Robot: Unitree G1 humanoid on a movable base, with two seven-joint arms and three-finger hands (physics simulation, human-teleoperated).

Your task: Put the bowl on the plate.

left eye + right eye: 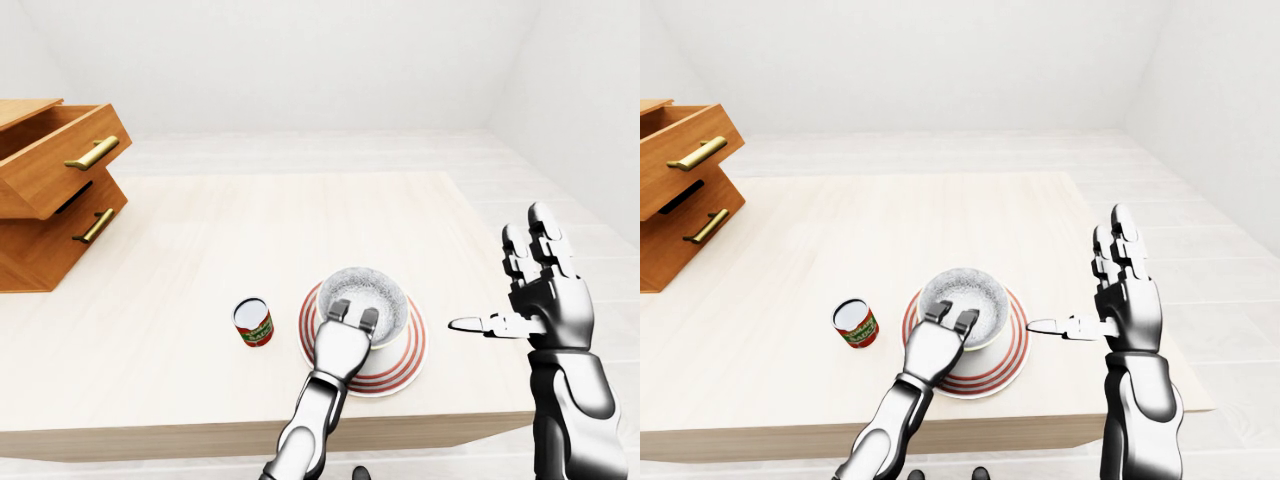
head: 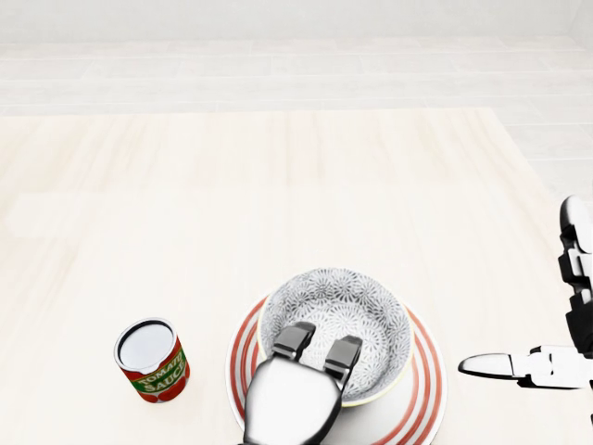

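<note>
- Near the table edge that runs along the bottom of the left-eye view, about midway along it, lies the plate, white with red rings round its rim.
- On that plate sits the bowl, grey-patterned inside. It looks upright, and the red rings show past it on the left, the right and the bottom of the head view.
- My left hand comes up from the bottom of the head view and rests at the bowl's lower rim.
- Two of its fingers reach over that rim and lie inside the bowl. The thumb is hidden under the hand, so I cannot tell whether the rim is pinched or merely touched.
- My right hand hangs in the air over the table's right end, well clear of the plate. Its fingers stand straight up and spread, holding nothing, and the thumb sticks out sideways towards the plate without reaching it.
- Left of the plate, apart from it and near the same edge, a tomato sauce can stands upright.
- At the table's left edge is a wooden drawer unit with brass handles, its upper drawer jutting out beyond the lower one.
</note>
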